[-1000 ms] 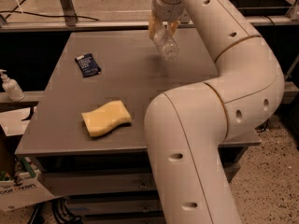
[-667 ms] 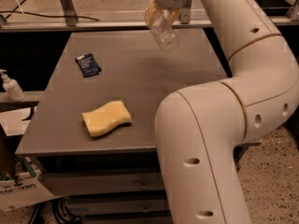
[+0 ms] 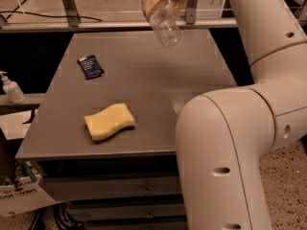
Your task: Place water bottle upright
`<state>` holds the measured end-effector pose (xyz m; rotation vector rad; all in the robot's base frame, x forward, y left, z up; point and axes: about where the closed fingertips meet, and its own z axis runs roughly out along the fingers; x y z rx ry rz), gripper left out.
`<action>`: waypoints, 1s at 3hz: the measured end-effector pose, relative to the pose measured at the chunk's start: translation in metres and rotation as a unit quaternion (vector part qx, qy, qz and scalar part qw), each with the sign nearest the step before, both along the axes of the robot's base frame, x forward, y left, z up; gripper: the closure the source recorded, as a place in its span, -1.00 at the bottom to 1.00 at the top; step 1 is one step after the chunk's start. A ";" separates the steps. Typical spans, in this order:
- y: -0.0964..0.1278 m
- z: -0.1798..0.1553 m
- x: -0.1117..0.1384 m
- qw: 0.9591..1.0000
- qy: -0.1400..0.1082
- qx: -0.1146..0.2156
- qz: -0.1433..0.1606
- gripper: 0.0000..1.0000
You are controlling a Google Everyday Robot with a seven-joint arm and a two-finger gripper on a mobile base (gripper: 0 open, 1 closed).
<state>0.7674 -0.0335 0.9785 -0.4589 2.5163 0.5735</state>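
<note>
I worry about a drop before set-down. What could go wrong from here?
The gripper holds the water bottle tilted, well above the far end of the table. Let go at this angle, it would likely topple and roll. It hangs near the table's far edge, so a roll could carry it off the back. The grip seems near the bottle's top, so it may swing or slip during lowering.

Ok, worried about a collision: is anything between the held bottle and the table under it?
Nothing visible. The gripper holds the water bottle tilted above the table; blue packet and yellow sponge lie off to the left.
</note>
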 end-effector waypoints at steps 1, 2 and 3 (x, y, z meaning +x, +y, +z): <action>0.000 0.000 0.000 1.000 0.000 0.000 0.000 1.00; 0.004 -0.003 0.008 0.999 -0.011 0.032 0.006 1.00; -0.004 -0.017 0.017 0.996 -0.034 0.080 0.010 1.00</action>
